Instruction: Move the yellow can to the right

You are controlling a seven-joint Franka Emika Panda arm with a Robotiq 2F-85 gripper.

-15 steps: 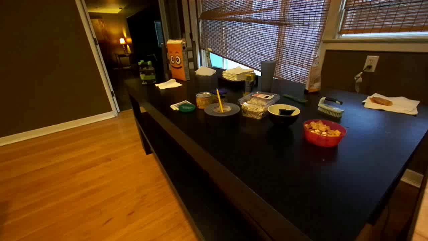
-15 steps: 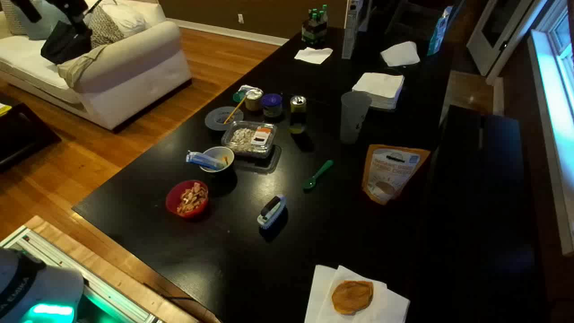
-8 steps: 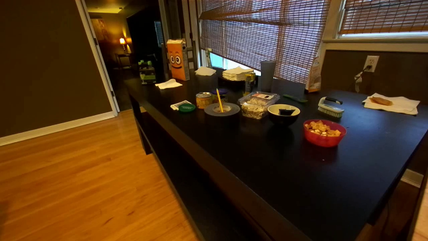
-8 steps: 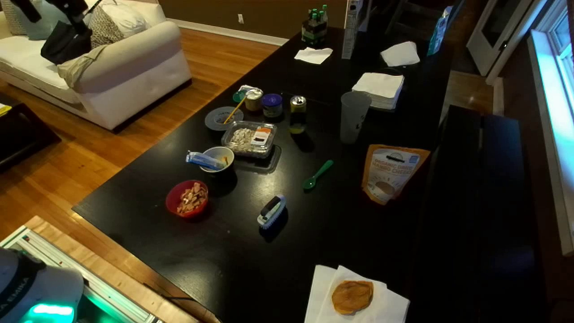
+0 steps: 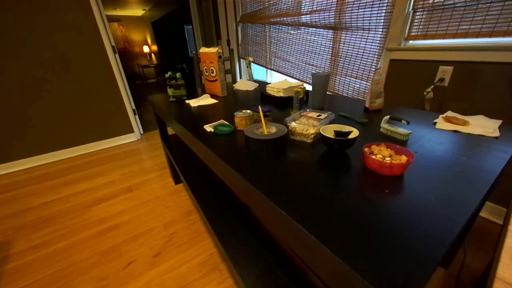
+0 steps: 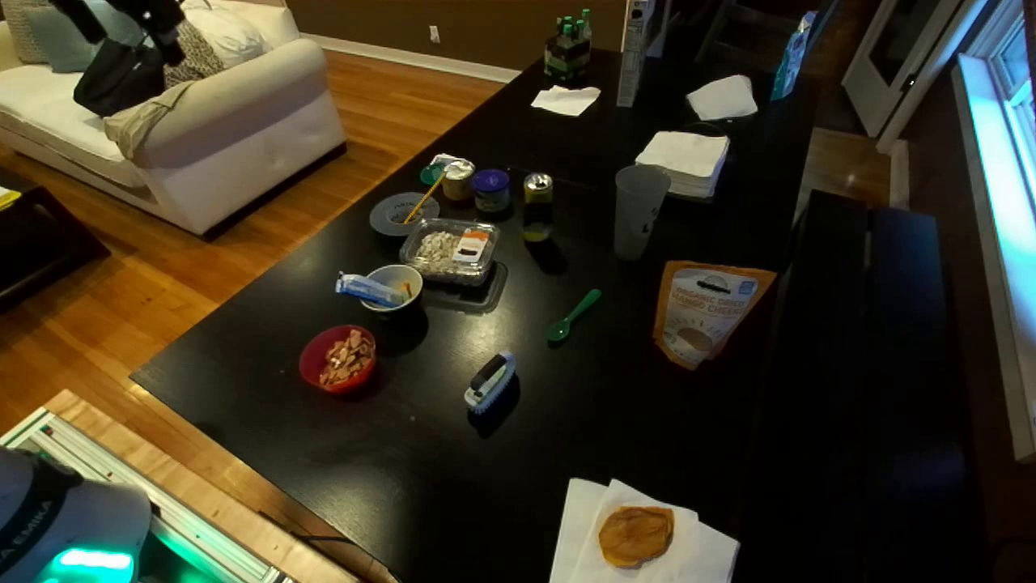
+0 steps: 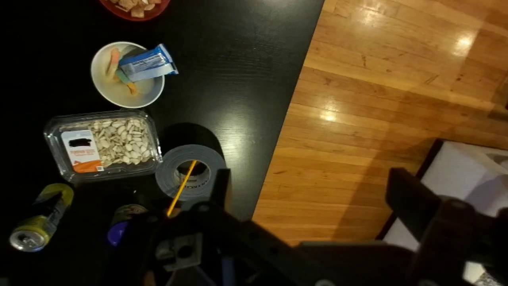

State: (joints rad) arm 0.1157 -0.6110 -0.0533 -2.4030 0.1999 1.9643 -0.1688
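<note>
The yellow can (image 6: 537, 209) is slim, with a silver top and a dark band, and stands upright on the black table (image 6: 421, 486). It also shows in an exterior view (image 5: 298, 96), partly behind the clear container. In the wrist view the can (image 7: 43, 218) is at the lower left, well outside my jaws. My gripper (image 6: 133, 48) is at the top left of an exterior view, high and away from the can, in front of the sofa. In the wrist view its fingers (image 7: 311, 186) are wide apart with nothing between them. Floor and the table edge show behind them.
Near the can are a clear seed container (image 6: 450, 251), a purple-lidded jar (image 6: 490, 191), a tall cup (image 6: 639, 212) and a tape roll (image 7: 168, 174) with a yellow pencil. A bowl (image 6: 392, 288), red bowl (image 6: 316, 364), brush (image 6: 490, 382), green spoon (image 6: 575, 316) and mango bag (image 6: 712, 312) stand nearer.
My gripper has moved a little to the right at the top left of an exterior view. The can and the other things on the table have not moved.
</note>
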